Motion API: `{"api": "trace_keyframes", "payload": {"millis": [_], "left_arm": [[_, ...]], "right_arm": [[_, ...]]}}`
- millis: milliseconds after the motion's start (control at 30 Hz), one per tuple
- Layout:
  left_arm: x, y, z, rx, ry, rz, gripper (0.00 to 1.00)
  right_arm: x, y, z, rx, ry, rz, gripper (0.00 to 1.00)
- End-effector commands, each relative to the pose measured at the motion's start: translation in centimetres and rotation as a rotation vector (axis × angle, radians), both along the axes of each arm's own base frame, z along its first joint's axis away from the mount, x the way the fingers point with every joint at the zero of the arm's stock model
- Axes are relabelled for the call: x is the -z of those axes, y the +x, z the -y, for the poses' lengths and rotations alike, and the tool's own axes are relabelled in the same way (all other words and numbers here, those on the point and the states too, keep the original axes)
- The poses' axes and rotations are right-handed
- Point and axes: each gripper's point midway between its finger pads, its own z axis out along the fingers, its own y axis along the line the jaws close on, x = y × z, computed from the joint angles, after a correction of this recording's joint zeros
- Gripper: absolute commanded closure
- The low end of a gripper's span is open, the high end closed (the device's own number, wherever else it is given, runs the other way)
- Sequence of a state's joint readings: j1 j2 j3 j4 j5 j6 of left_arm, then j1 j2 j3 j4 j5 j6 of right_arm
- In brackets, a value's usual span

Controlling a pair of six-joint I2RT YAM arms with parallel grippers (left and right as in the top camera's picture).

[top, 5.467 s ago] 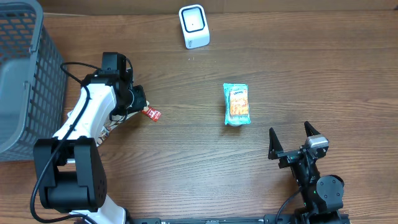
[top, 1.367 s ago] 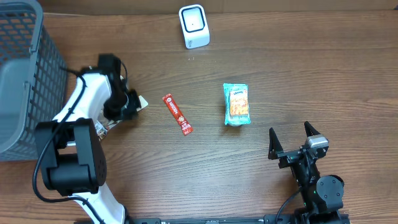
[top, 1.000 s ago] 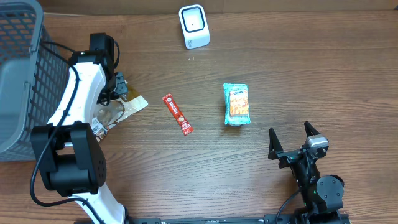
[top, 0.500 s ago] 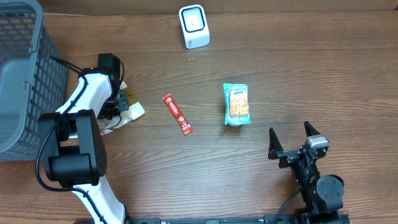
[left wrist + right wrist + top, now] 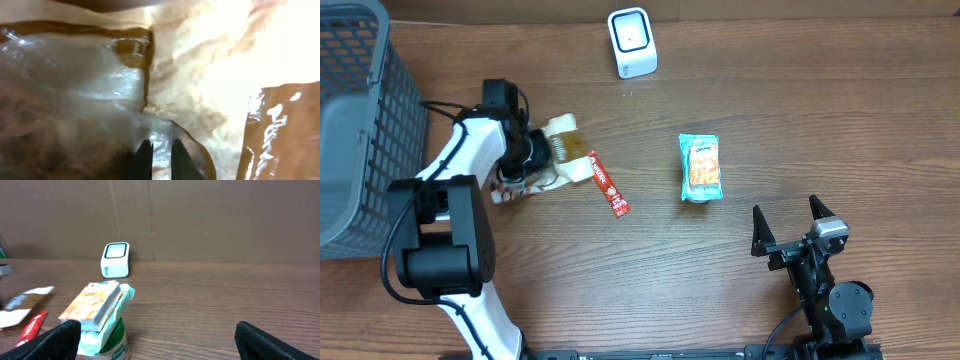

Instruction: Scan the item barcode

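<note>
You see the right gripper's (image 5: 159, 339) dark fingers (image 5: 62, 336) at the bottom corners, spread wide apart. At eight o'clock the green snack pack (image 5: 102, 316) sits on a can. The white scanner (image 5: 115, 260) stands beyond it at ten o'clock, before the cardboard wall (image 5: 200, 215). A red stick (image 5: 31, 328) and a pale packet (image 5: 22, 307) show at nine o'clock.
</note>
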State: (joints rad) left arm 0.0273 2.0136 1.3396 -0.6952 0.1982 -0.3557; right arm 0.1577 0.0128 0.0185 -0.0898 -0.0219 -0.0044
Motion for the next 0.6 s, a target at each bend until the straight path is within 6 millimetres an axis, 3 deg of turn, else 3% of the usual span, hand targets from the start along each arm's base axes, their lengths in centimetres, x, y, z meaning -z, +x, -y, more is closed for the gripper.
{"api": "trace_keyframes", "payload": {"millis": [0, 233, 333, 433, 467, 567], "left_arm": [[0.4, 0.6, 2.9, -0.007, -0.151, -0.002, 0.90], [-7.0, 4.2, 1.3, 0.029, -0.105, 0.108, 0.83], [-9.2, 5.1, 0.0, 0.043, -0.024, 0.142, 0.84], [-9.4, 5.5, -1.5, 0.079, 0.084, 0.161, 0.85], [-8.7, 5.3, -3.2, 0.076, 0.185, 0.144, 0.88], [-7.2, 4.8, -5.1, 0.052, 0.288, 0.108, 0.96]], "right_arm": [[0.1, 0.0, 0.0, -0.001, -0.007, 0.007, 0.00], [0.1, 0.0, 0.0, -0.001, -0.007, 0.007, 0.00], [0.1, 0.0, 0.0, -0.001, -0.007, 0.007, 0.00], [0.1, 0.0, 0.0, -0.001, -0.007, 0.007, 0.00], [0.1, 0.0, 0.0, -0.001, -0.007, 0.007, 0.00], [0.1, 0.0, 0.0, -0.001, -0.007, 0.007, 0.00]]}}
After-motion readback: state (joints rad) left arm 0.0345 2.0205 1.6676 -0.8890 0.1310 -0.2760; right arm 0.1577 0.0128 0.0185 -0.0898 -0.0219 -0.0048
